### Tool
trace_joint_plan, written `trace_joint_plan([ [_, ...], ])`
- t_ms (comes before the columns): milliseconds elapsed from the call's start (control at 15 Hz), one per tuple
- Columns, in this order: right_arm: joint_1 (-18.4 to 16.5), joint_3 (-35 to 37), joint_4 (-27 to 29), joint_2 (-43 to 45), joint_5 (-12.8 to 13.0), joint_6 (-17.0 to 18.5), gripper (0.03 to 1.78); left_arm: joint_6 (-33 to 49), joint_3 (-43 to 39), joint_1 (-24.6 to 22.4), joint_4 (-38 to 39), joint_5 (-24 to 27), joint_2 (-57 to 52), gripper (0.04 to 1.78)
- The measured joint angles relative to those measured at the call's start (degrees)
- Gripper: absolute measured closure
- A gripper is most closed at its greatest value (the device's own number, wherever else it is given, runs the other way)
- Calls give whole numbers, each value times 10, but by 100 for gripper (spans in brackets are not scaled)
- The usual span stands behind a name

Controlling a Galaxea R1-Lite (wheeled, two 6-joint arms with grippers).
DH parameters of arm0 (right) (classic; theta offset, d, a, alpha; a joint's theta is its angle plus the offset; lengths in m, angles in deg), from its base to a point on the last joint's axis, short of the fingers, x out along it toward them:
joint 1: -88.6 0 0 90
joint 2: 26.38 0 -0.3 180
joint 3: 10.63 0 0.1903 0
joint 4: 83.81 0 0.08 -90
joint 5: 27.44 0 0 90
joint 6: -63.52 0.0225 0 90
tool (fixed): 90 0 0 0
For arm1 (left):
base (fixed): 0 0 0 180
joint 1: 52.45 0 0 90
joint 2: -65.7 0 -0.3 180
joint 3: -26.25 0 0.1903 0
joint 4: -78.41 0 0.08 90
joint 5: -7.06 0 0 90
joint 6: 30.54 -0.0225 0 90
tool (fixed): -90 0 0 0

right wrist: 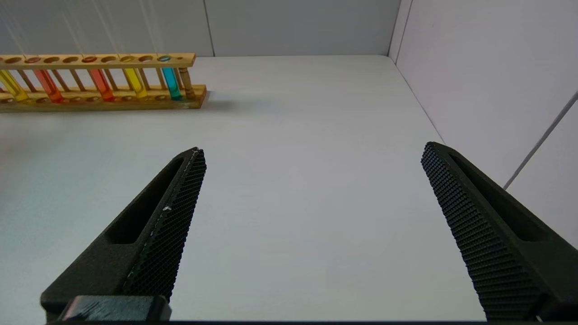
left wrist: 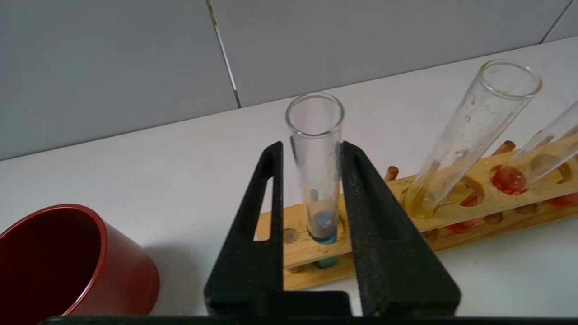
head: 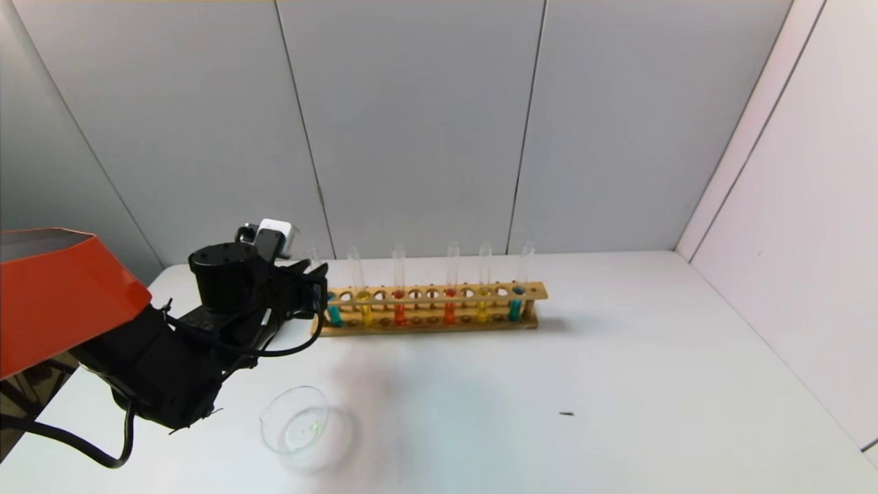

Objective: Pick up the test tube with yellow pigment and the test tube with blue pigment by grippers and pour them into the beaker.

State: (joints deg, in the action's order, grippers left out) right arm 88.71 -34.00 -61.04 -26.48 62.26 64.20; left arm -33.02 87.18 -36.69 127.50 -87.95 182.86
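Observation:
The test tube with blue pigment (left wrist: pixel 316 180) stands in the end hole of the wooden rack (left wrist: pixel 307 253), at its left end in the head view (head: pixel 334 314). My left gripper (left wrist: pixel 311 145) straddles this tube, with one finger (left wrist: pixel 361 216) against the glass and a thin gap at the other. It also shows in the head view (head: pixel 317 283). The test tube with yellow pigment (left wrist: pixel 469 135) leans two holes along. The beaker (head: pixel 296 422) sits on the table in front of the left arm. My right gripper (right wrist: pixel 312 149) is open and empty over bare table.
A dark red cup (left wrist: pixel 67 262) stands beside the rack's left end, hidden by the arm in the head view. The rack (head: pixel 439 319) also holds orange tubes, a second yellow tube (head: pixel 483 307) and a teal tube (head: pixel 516 305) at the right end. Walls stand behind and to the right.

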Motion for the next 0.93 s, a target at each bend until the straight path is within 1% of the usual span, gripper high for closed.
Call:
trace_joint_plan([
  [67,0,0,0,0,0,0,7,2,1,0,0,2,1,149],
  [133,0,0,0,0,0,0,7,3,3,0,1,2,4,152],
  [600,0,0,0,0,0,0,7,3,15,-1,0,-1,6,152],
  [933,0,0,0,0,0,0,7,2,34,1,-16,-8,-9,152],
])
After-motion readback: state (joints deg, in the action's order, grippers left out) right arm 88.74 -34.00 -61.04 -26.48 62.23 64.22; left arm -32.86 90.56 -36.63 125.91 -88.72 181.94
